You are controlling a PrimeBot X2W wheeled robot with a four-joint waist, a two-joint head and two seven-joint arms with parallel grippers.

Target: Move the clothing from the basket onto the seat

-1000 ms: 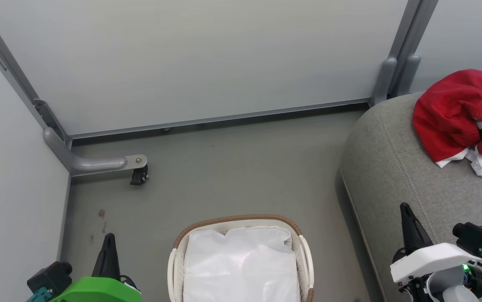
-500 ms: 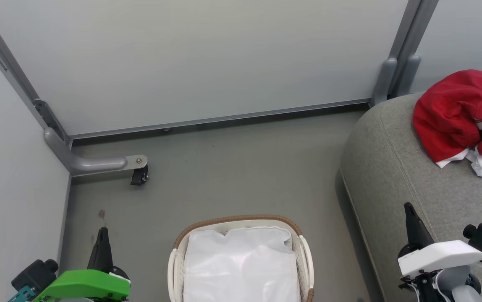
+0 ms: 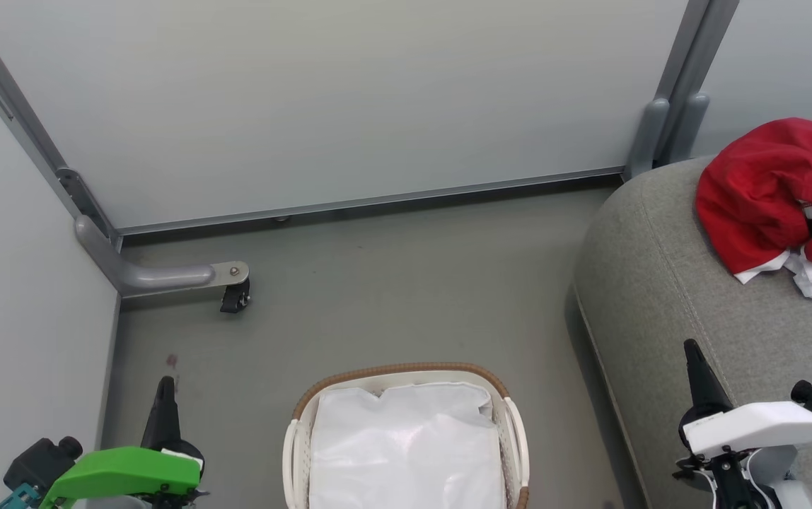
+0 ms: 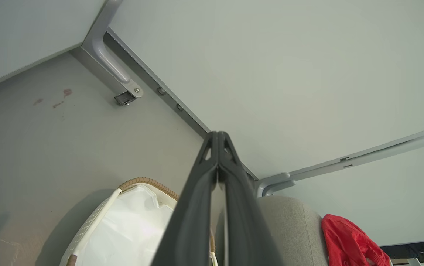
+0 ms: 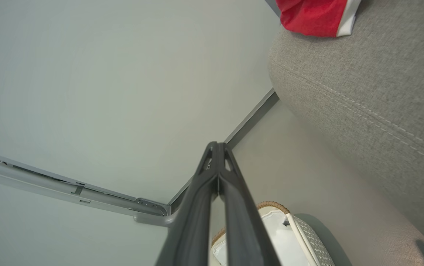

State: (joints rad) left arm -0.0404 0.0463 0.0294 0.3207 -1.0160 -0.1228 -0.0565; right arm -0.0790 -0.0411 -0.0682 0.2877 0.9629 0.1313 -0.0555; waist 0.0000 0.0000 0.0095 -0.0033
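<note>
The red clothing (image 3: 777,191) with white trim lies bunched on the grey seat (image 3: 668,297) at the upper right; it also shows as a red heap (image 4: 352,245) in the left wrist view and at the top (image 5: 313,16) of the right wrist view. The white basket (image 3: 300,438) with a brown woven rim stands on the floor at the bottom centre, holding just its white liner. My left gripper (image 3: 164,387) is shut and empty at the lower left, left of the basket. My right gripper (image 3: 691,348) is shut and empty over the seat's front edge.
Pale partition walls (image 3: 349,99) close off the back and left. A grey bracket foot with a black caster (image 3: 235,297) juts onto the floor at the left. Grey floor (image 3: 406,283) lies between basket, wall and seat.
Both arms have shifted slightly in the head view, the left gripper drifting left and the right gripper drifting right. Clothing, basket and seat have not moved.
</note>
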